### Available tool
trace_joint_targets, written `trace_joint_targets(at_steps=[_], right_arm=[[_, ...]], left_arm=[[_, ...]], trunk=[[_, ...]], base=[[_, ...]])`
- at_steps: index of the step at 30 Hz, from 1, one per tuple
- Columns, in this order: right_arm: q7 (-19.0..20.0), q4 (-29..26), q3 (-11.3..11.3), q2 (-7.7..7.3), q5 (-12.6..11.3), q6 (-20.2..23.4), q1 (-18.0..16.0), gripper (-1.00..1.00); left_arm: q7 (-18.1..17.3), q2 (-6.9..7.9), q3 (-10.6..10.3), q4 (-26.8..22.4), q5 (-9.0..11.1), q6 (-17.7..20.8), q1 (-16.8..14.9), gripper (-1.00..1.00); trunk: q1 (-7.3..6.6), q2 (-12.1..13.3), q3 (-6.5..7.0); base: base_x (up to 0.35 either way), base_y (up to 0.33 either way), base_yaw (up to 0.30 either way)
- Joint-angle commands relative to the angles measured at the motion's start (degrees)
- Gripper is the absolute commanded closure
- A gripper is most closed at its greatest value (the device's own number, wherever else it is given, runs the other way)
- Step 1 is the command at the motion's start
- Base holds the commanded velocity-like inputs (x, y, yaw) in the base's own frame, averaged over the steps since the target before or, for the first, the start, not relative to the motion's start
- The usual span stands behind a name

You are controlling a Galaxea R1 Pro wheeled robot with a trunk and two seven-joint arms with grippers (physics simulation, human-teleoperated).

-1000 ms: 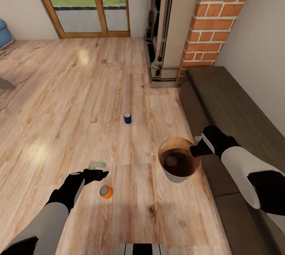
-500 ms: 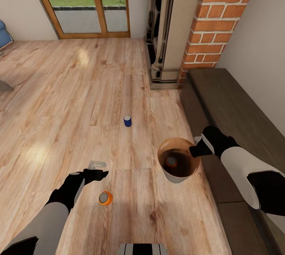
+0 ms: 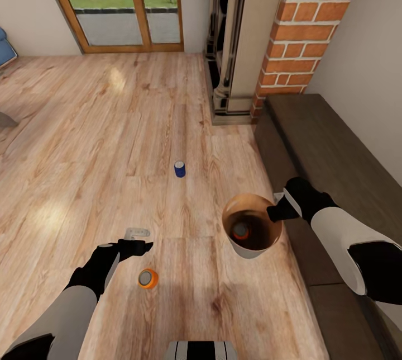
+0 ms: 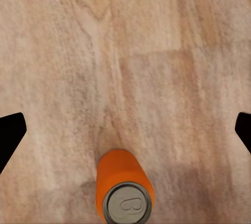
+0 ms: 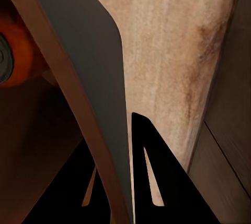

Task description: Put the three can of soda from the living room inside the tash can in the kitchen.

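An orange can of soda (image 3: 148,278) stands upright on the wood floor of the living room, just right of and nearer than my left gripper (image 3: 137,239). That gripper hangs open above the floor. In the left wrist view the same orange can (image 4: 124,192) stands short of the wide-spread fingertips (image 4: 11,134). A dark blue can (image 3: 180,169) stands farther out on the floor. My right gripper (image 3: 277,207) is shut on the rim of the tash can (image 3: 249,250), held off the floor. A second orange can (image 3: 240,231) lies inside it. The right wrist view has the bin's grey wall (image 5: 99,72) between the fingers (image 5: 157,172).
A dark low bench (image 3: 329,164) runs along the right wall beside the bin. The brick chimney (image 3: 301,24) and fireplace (image 3: 229,41) stand ahead on the right. Wood-framed glass doors (image 3: 117,2) are at the far left, and a blue sofa edge (image 3: 4,50) shows.
The whole picture has shifted slightly, so the floor cans sit a little lower in the view. Both arms and the held bin keep their places, and the left gripper stays open.
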Motion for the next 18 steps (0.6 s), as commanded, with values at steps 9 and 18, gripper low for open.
trace_joint_targets(at_steps=[9,18], right_arm=[[0.36,-0.79,-0.17,0.63,-1.41,0.41,-0.49,1.00],[0.43,-0.81,-0.23,1.45,-1.62,0.41,-3.29,1.00]], left_arm=[[0.07,0.02,0.01,0.23,-0.22,0.08,-0.03,-1.00],[0.66,0.02,0.01,0.28,-0.35,0.10,-0.03,-1.00]], trunk=[[1.97,-3.63,-1.61],[3.95,-7.24,-3.23]], base=[[0.000,0.000,0.000],[0.000,0.000,0.000]])
